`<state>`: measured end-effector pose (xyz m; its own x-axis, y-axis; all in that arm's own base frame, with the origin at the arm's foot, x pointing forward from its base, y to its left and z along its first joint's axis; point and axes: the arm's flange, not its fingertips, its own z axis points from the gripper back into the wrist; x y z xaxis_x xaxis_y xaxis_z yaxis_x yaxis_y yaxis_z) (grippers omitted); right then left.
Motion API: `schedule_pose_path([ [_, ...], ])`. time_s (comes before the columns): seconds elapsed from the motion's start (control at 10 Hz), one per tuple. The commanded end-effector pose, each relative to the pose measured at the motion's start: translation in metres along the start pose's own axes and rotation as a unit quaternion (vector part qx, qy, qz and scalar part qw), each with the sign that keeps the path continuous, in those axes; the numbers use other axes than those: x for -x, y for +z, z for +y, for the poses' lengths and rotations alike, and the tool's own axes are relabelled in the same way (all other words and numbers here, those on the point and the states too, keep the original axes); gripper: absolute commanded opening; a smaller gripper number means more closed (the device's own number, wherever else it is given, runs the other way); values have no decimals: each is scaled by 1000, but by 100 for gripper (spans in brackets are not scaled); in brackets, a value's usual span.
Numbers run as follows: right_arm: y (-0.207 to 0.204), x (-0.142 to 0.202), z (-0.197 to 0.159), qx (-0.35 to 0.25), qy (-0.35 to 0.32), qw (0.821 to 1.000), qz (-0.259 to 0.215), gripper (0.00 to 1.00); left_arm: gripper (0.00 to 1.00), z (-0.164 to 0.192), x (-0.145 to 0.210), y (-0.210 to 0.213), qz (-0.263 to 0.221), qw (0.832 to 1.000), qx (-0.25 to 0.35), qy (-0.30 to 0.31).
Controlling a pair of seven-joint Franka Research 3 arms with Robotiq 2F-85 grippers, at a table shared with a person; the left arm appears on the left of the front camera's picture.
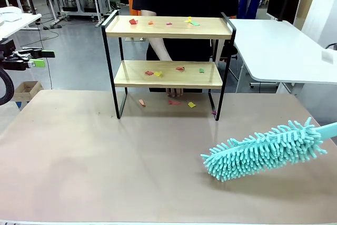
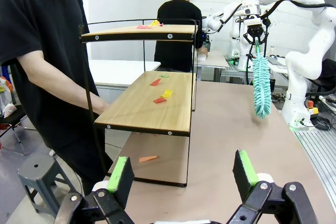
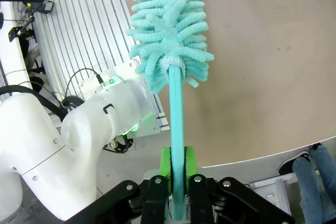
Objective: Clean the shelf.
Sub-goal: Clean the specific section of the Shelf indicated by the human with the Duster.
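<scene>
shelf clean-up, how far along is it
Done: the right tool has the teal duster gripped by its handle. In hand: the duster hangs over the table, short of the shelf. Left: coloured scraps lie on both boards; nothing looks swept yet.

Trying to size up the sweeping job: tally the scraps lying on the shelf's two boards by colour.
Red or orange scraps: 5
Yellow scraps: 2
Green scraps: 2
Total on the shelf: 9
</scene>
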<state>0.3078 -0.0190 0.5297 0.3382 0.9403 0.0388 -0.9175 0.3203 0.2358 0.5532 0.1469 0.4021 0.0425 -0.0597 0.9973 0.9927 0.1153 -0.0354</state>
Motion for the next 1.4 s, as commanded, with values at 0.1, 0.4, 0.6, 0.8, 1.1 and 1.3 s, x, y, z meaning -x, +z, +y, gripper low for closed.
schedule_pose_path([
  [0.1, 0, 1, 0, -3, 0, 1000, -1, 13, 100, -1, -3, 0, -1, 1000, -1, -3],
  [0.4, 0, 1, 0, -3, 0, 1000, -1, 13, 100, -1, -3, 0, -1, 1000, -1, -3],
  [0.6, 0, 0, 0, 0, 0, 1000, 0, 13, 100, -1, -3, 0, -1, 1000, -1, -3],
  [0.8, 0, -32, 11, 12, -58, 997, -54, 13, 100, -1, -3, 0, -1, 1000, -1, -3],
  [1.1, -6, -81, 37, 19, -126, 980, -151, 13, 100, -1, -3, 0, -1, 1000, -1, -3],
  [1.3, -20, -115, 51, 43, -195, 962, -187, 13, 100, -1, -3, 0, -1, 1000, -1, -3],
])
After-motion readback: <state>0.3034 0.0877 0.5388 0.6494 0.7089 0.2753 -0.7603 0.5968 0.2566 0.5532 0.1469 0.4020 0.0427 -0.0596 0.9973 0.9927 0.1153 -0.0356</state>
